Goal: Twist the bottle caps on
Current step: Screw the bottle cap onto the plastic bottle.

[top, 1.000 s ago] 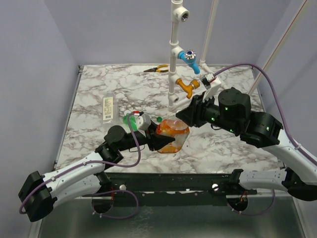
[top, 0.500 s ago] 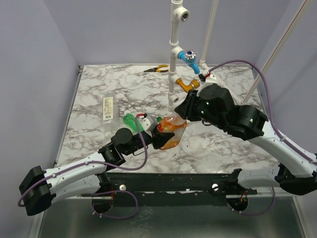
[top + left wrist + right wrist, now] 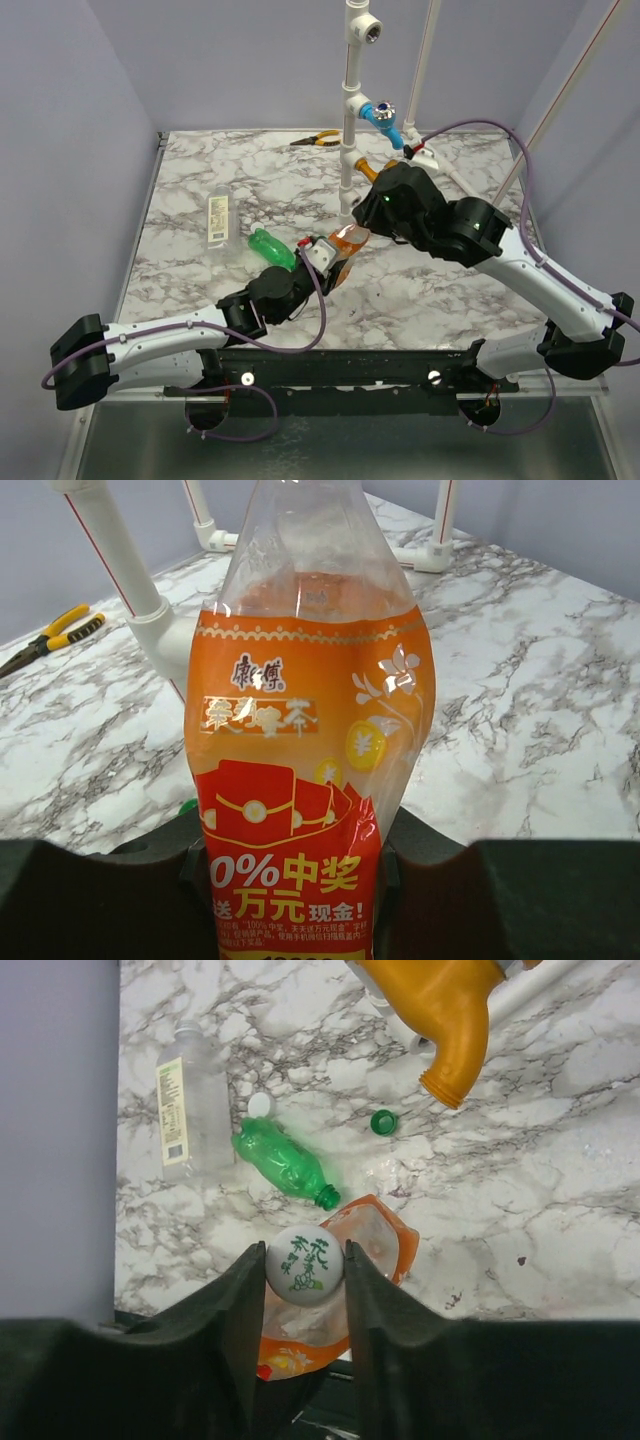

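Looking down on the table (image 3: 190, 180), I see a white slab veined with grey, boxed in by pale lilac walls (image 3: 70, 100). At the back a white pipe frame (image 3: 350, 120) rises from the marble, carrying a blue tap handle (image 3: 383, 115) and an orange tap (image 3: 372, 170). Yellow-handled pliers (image 3: 318, 140) lie near the far edge.

Toward the near middle of the surface, the left gripper (image 3: 295, 900) is clamped tight on the lower body of the orange bottle (image 3: 310, 780). Right above it, the right gripper (image 3: 305, 1260) pinches a printed white cap (image 3: 305, 1265) between its fingers, closed just to the cap's width. Whether the cap meets the neck I cannot tell.

The green bottle (image 3: 285, 1165) lies on its side on the marble, with the clear bottle (image 3: 185, 1100) flat beside it. A plain white cap (image 3: 260, 1105) rests between them. A dark green cap (image 3: 383, 1121) sits apart, near the orange spout.
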Tool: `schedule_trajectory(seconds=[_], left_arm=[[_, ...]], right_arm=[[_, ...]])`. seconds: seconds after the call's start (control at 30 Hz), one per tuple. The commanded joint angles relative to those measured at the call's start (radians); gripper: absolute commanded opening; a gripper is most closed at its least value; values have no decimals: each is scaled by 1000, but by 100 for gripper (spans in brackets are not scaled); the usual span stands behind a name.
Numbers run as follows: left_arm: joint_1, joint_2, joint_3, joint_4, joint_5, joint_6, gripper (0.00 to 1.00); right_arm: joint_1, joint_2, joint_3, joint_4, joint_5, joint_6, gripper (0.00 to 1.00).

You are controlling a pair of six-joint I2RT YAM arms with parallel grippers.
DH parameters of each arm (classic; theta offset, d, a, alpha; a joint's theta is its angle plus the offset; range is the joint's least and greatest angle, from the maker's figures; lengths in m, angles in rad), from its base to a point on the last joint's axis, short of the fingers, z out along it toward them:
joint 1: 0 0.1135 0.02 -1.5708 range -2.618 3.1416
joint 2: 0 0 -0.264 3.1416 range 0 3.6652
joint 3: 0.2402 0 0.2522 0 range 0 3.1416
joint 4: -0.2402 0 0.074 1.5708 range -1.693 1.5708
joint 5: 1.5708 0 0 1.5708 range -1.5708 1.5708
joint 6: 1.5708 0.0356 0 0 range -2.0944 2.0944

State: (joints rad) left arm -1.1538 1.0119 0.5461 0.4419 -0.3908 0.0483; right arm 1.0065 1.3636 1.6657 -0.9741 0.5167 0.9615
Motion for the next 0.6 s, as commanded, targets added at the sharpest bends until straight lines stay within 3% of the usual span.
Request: schedule_trajectory(seconds=[0.0, 0.1, 0.17, 0.4, 0.57], left_arm=[[-23, -37, 69, 115, 74, 56, 0], [-21, -59, 47, 42, 118, 16, 0], [-17, -74, 31, 3, 148, -15, 0], [38, -120, -13, -54, 304, -134, 0], [167, -162, -35, -65, 615, -262, 0]], right_arm=[[38, 15, -19, -5, -131, 68, 45], [39, -19, -5, 10, -108, 21, 68], [38, -43, 0, 28, -100, -14, 76], [38, -126, -18, 118, -139, -206, 79], [38, -218, -85, 172, -229, -389, 78]])
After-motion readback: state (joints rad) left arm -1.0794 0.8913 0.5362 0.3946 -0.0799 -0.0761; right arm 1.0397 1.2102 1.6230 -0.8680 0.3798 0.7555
